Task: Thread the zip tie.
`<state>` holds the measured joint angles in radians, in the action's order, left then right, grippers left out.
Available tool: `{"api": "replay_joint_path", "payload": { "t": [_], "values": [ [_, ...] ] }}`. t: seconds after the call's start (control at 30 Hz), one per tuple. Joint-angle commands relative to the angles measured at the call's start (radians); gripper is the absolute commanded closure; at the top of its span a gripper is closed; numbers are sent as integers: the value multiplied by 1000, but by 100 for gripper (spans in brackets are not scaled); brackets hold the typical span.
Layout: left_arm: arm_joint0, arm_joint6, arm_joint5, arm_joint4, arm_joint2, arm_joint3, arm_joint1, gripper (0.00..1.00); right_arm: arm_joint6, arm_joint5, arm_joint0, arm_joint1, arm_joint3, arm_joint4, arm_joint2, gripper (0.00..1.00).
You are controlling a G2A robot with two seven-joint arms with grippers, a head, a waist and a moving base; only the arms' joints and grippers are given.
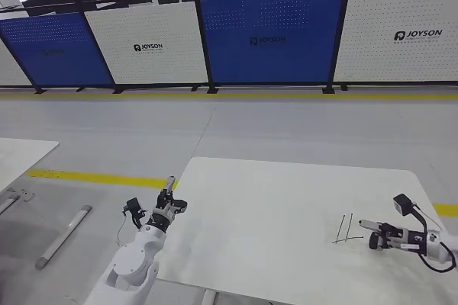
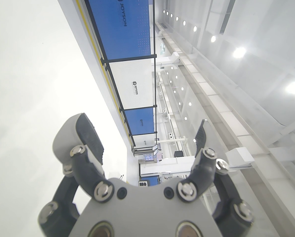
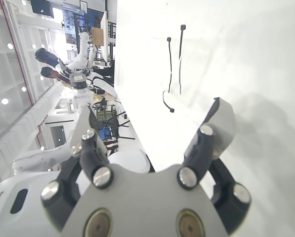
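Note:
Three black zip ties lie on the white table (image 1: 275, 206) near its right side. Two long ones (image 3: 170, 62) (image 3: 180, 57) rest side by side, and a third zip tie (image 3: 167, 103) lies crosswise at their tail ends. In the top view they form a small group of zip ties (image 1: 346, 229). My right gripper (image 3: 152, 109) (image 1: 364, 224) hovers just right of them, open and holding nothing. My left gripper (image 2: 145, 127) (image 1: 169, 185) is at the table's left edge, far from the ties, open and holding nothing.
A second white table (image 1: 8, 160) stands off to the left across a gap of floor. Blue and white partition panels (image 1: 267, 42) line the back. The table's right edge (image 1: 431, 206) is close to the right arm.

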<state>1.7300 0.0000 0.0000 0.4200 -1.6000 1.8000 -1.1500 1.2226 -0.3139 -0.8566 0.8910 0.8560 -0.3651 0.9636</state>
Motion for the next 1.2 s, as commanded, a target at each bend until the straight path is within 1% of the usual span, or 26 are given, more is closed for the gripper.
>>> {"api": "replay_joint_path", "payload": {
  "t": [0.0, 0.13, 0.33, 0.47, 0.5, 0.53, 0.57, 0.63, 0.67, 0.8, 0.9, 0.97, 1.03, 1.17],
  "values": [
    [0, 0, 0, 0, 0, 0, 0, 0, 2, -1, 1, 1, -3, 3, 0, 57],
    [0, 0, 0, 0, 0, 0, 0, 0, 3, 1, 4, 5, -13, 12, 0, 58],
    [0, 0, 0, 0, 0, 0, 0, 0, 7, 11, 11, 13, -34, 19, -6, 55],
    [0, 0, 0, 0, 0, 0, 0, 0, 7, 11, 16, 21, -50, 25, -13, 57],
    [0, 0, 0, 0, 0, 0, 0, 0, 8, 10, 16, 22, -53, 26, -14, 58],
    [0, 0, 0, 0, 0, 0, 0, 0, 8, 8, 17, 24, -56, 27, -15, 61],
    [0, 0, 0, 0, 0, 0, 0, 0, 9, 6, 18, 25, -59, 27, -15, 61],
    [0, 0, 0, 0, 0, 0, 0, 0, 10, 3, 19, 27, -67, 27, -15, 67],
    [0, 0, 0, 0, 0, 0, 0, 0, 11, 4, 19, 28, -71, 26, -15, 65],
    [0, 0, 0, 0, 0, 0, 0, 0, 15, 0, 23, 31, -83, 27, -13, 66],
    [0, 0, 0, 0, 0, 0, 0, 0, 16, -2, 25, 34, -90, 33, -13, 72],
    [0, 0, 0, 0, 0, 0, 0, 0, 16, -2, 26, 36, -94, 36, -13, 73],
    [0, 0, 0, 0, 0, 0, 0, 0, 16, -2, 27, 38, -97, 37, -13, 80],
    [0, 0, 0, 0, 0, 0, 0, 0, 18, -5, 29, 41, -103, 39, -11, 81]
  ]
}}
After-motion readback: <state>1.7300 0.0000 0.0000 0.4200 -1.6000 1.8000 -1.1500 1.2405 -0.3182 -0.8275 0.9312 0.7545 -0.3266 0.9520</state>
